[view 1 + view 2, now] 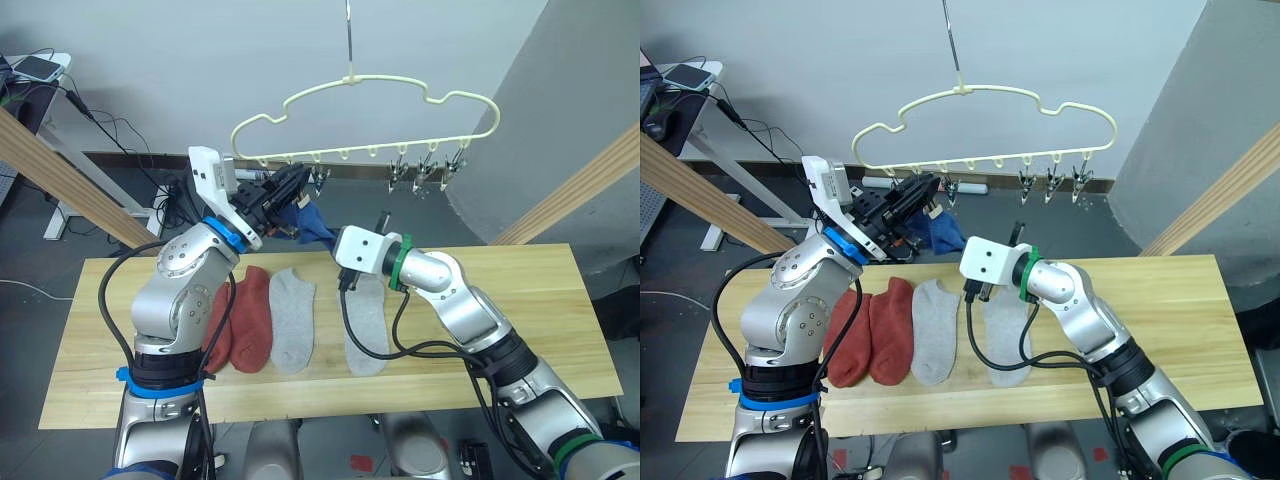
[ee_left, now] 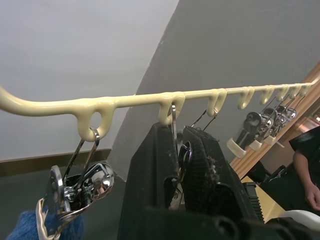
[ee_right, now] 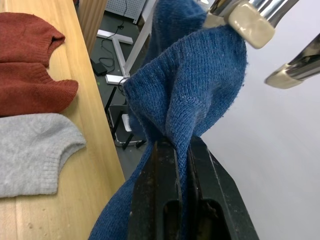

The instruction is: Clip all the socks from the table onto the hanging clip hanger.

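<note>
The step in hand is clipping a blue sock [image 3: 200, 85] onto the clip hanger [image 1: 365, 105]. The right gripper [image 3: 182, 150] has its fingers pinched shut on the sock's knit and holds it up beneath the left end of the hanger's row of clips. The left gripper [image 2: 177, 150] is raised to the same spot, its two fingers closed around a metal clip [image 2: 176, 150] that hangs from the yellow bar. In the right wrist view a cream-tipped clip [image 3: 245, 20] appears to bite the sock's top edge. Two rust-red socks [image 1: 245, 320] and two grey socks [image 1: 292, 320] lie side by side on the table [image 1: 520, 320]. The next move probably calls for confirming the clip grips the fabric, then releasing the sock gently.
</note>
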Robot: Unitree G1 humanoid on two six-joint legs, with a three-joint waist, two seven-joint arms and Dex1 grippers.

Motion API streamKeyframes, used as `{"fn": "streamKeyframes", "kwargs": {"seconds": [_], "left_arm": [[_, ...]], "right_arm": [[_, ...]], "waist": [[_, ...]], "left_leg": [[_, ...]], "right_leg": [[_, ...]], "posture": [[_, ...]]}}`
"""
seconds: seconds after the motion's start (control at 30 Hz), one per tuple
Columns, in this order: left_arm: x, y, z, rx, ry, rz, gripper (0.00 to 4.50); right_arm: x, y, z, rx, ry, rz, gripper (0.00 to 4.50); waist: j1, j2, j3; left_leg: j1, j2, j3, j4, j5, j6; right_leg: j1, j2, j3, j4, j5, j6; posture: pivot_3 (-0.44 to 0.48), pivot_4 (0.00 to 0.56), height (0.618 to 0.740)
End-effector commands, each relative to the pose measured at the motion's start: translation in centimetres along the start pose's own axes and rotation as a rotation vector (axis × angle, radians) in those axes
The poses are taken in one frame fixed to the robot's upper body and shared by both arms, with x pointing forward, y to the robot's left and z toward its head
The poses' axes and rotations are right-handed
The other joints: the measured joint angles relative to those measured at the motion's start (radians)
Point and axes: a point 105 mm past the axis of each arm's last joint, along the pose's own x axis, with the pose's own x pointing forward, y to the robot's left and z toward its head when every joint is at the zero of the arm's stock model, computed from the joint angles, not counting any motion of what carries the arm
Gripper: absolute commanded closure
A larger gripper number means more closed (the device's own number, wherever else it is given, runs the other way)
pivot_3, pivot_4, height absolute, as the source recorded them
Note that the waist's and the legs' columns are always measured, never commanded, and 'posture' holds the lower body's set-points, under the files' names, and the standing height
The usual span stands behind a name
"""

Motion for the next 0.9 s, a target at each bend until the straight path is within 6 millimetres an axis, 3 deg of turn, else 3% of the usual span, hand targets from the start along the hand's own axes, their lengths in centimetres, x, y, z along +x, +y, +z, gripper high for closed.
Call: {"fn": "streamKeyframes", "kwargs": {"seconds": [0.03,0.53,0.9], "left_arm": [[0.0,-0.51,1.87,0.049,-0.06,-0.033,4.3],[-0.02,-0.3,2.0,0.052,-0.054,-0.041,4.3],[0.23,-0.24,2.1,0.052,-0.059,-0.052,4.3]], "right_arm": [[-0.18,-1.42,1.34,-0.028,-0.056,-0.06,4.5],[0.16,-1.57,1.57,-0.007,-0.069,-0.083,4.5],[-0.78,-0.89,0.93,0.075,-0.104,-0.133,4.5]], "waist": [[0.0,0.0,0.0],[-0.001,0.0,0.0],[-0.001,0.0,0.0]], "left_leg": [[0.0,0.0,0.0,0.0,0.0,0.0],[0.0,0.0,0.0,0.001,0.0,0.0],[0.0,0.0,0.0,0.001,0.0,0.0]], "right_leg": [[0.0,0.0,0.0,0.0,0.0,0.0],[0.0,0.0,0.0,0.0,0.0,0.0],[0.0,0.0,0.0,0.001,0.0,0.0]], "posture": [[-0.266,0.358,0.732],[-0.278,0.353,0.732],[-0.282,0.35,0.732]]}}
